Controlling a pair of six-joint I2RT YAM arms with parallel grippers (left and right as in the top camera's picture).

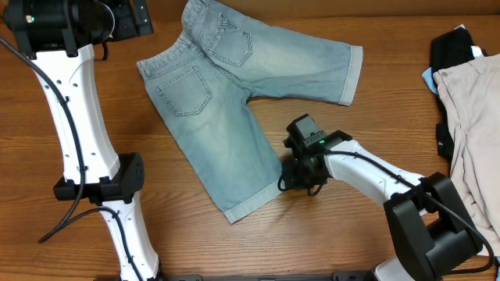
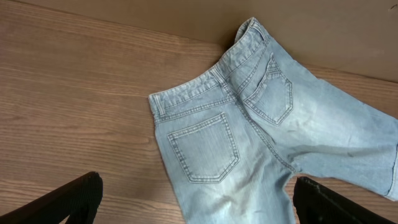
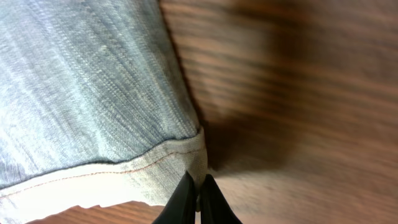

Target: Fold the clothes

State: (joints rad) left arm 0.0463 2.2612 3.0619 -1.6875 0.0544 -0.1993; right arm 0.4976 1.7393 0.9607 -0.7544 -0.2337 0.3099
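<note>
Right gripper (image 3: 198,186): jaws down to a hairline gap, tips right at the corner of the near cuff (image 1: 251,204) and touching its edge; can't tell whether any cloth sits between them. The cuff lies flat on the brown wooden table (image 1: 391,117), not lifted. Left gripper (image 2: 198,186): fingers wide apart, holding nothing, touching nothing, hanging over the waist end of the garment. Counts: two white arms, one pair of faded light-blue denim jeans (image 1: 211,125), one beige cloth garment (image 1: 473,133), one black garment (image 1: 449,51). On the jeans: two legs, two turned-up cuffs, two stitched back pockets, one (image 1: 186,90) on the left half of the seat and one (image 1: 230,43) on the right. The jeans sit mid-table, laid out flat, back side up, waistband at the far-left end. The legs spread in a V: one runs right and ends in the far cuff (image 1: 353,74), the other runs toward the near edge and ends just beside the right arm's wrist. The denim is washed out, paler along the thighs, with darker seams and belt loops on the waistband. A few shallow wrinkles at the crotch, otherwise smooth. Beige and black pieces are heaped together at the right edge, well apart from the jeans, partly cut off by the frame.
</note>
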